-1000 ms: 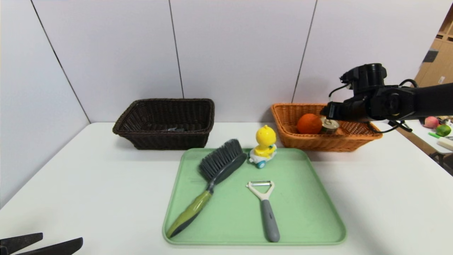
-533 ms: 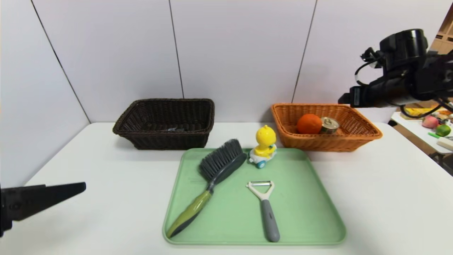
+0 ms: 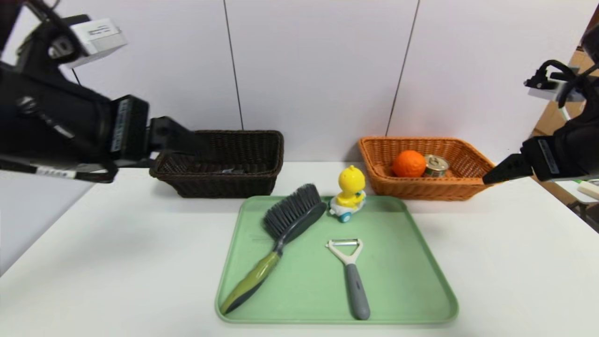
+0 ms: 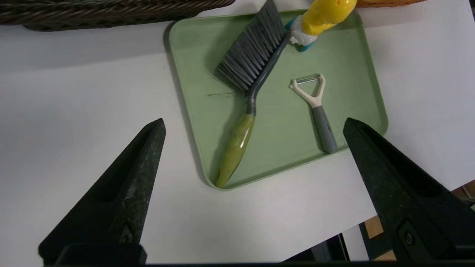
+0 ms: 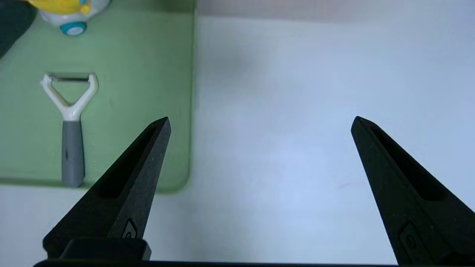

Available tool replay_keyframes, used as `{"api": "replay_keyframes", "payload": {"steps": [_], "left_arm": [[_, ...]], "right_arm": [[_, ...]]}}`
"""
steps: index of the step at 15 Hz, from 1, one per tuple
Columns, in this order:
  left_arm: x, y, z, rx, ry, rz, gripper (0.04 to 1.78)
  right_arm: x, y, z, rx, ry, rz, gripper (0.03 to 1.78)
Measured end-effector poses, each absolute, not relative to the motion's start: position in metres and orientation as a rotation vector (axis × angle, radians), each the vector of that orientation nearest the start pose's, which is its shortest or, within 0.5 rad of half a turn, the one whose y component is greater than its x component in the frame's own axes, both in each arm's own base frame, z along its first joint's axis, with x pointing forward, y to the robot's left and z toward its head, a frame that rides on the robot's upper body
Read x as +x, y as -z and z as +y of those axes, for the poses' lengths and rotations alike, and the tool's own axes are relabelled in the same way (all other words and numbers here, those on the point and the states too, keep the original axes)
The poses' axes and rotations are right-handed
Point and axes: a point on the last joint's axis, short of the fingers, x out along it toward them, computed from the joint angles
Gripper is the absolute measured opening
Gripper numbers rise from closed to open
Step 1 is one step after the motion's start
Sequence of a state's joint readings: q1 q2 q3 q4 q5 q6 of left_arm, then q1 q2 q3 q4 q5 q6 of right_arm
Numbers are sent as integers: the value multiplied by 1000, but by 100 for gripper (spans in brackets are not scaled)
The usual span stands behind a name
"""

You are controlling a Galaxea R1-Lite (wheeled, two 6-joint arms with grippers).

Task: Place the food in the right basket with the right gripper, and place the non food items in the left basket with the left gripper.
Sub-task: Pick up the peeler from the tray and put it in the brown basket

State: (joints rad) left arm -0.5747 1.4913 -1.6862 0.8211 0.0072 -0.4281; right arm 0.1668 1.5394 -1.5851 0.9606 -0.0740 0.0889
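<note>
Food is done. The left gripper [image 4: 252,126], fingers wide and empty, probably must drop to the brush [image 4: 246,89] below them.

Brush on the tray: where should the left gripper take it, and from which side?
Probably grip the brush at the narrow neck between bristles and green handle, coming from above with the open left gripper turned so its fingers straddle the diagonal handle. It lies flat on the green tray, the duck toy near its bristle end, so stay off that end.

Wicker baskets [image 3: 224,164], matt green tray [image 3: 412,290], glossy plastic duck [image 3: 350,189], bristly brush [image 3: 292,215].
</note>
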Motion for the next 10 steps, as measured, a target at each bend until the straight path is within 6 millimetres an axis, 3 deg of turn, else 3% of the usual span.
{"api": "replay_keyframes", "payload": {"steps": [2, 5, 7, 10], "left_arm": [[204, -340, -162, -210, 381, 800, 169], [226, -295, -243, -170, 293, 876, 169], [229, -260, -290, -160, 252, 890, 169], [227, -220, -333, -162, 228, 910, 169]], "right_arm": [[211, -300, 37, -10, -39, 917, 168], [200, -294, 35, 9, -29, 941, 169], [195, -287, 34, 11, -24, 966, 169], [190, -277, 34, 31, -6, 1005, 169]]}}
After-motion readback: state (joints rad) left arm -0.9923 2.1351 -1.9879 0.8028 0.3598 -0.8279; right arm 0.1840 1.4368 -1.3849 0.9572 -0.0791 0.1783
